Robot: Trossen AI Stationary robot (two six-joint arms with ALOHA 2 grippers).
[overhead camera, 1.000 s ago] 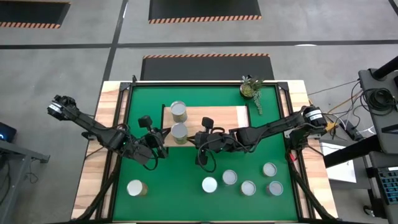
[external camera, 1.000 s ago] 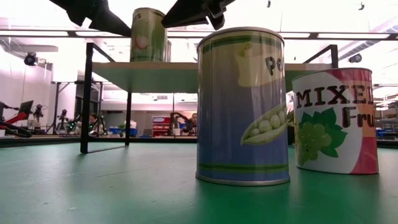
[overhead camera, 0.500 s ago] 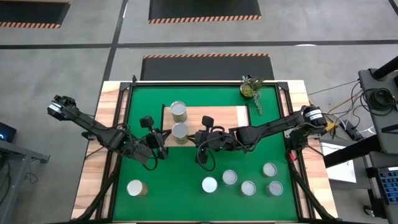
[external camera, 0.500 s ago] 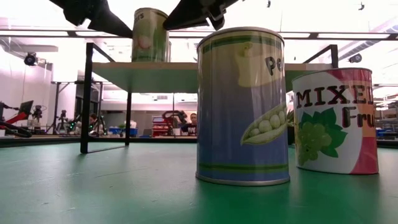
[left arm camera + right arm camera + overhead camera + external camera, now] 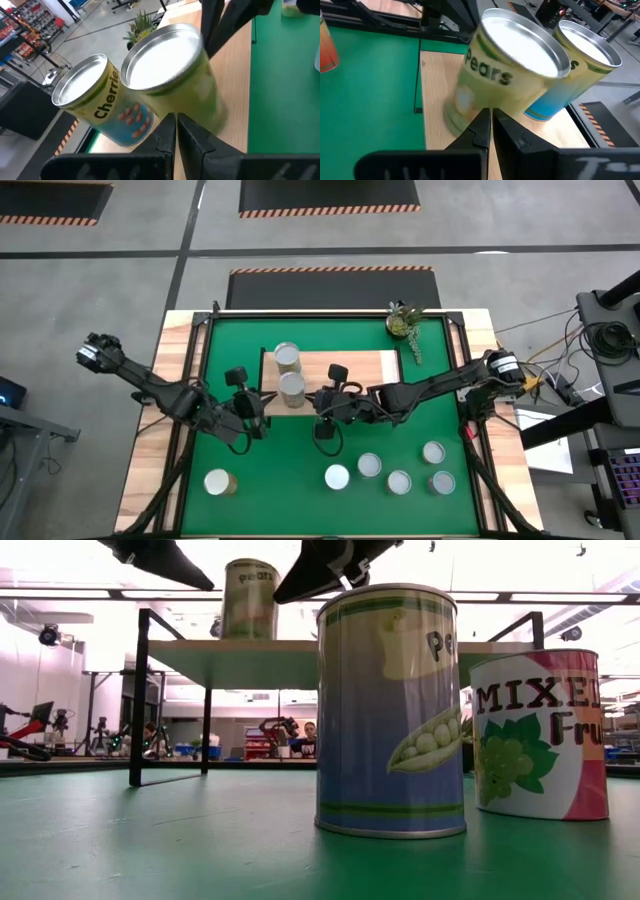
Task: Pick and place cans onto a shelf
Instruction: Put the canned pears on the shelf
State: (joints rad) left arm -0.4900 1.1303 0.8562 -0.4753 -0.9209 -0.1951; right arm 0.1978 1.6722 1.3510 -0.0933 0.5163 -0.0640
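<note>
The shelf (image 5: 350,370) stands on the green mat's far middle. Two cans stand upright on its left end: a Cherries can (image 5: 287,357) and, nearer, a yellow-green Pears can (image 5: 291,387), also in the low view (image 5: 250,600). My left gripper (image 5: 262,403) is shut just near-left of the Pears can (image 5: 170,70). My right gripper (image 5: 322,404) is shut just near-right of it (image 5: 515,75). Several more cans stand on the mat near the front, one at the left (image 5: 218,482) and the others at the right (image 5: 369,466). My left gripper's shut fingertips (image 5: 167,127) point at the Pears can's side wall, at about its upper middle, slanting from the near left. I cannot tell whether they touch it. My right gripper's shut fingertips (image 5: 481,120) lie against the Pears can's side wall below its label word (image 5: 470,102), slanting from the near right. The can stands upright on the shelf top.
A small potted plant (image 5: 403,323) stands at the mat's far right. In the low view a peas can (image 5: 390,710) and a mixed fruit can (image 5: 540,735) stand close to the camera. The shelf's right half (image 5: 375,365) is bare wood.
The Pears can has slid a little along the shelf top, toward the far edge and slightly right, closer to the Cherries can. Both grippers have stayed shut beside it; my right gripper's tip has come down toward the can's side.
</note>
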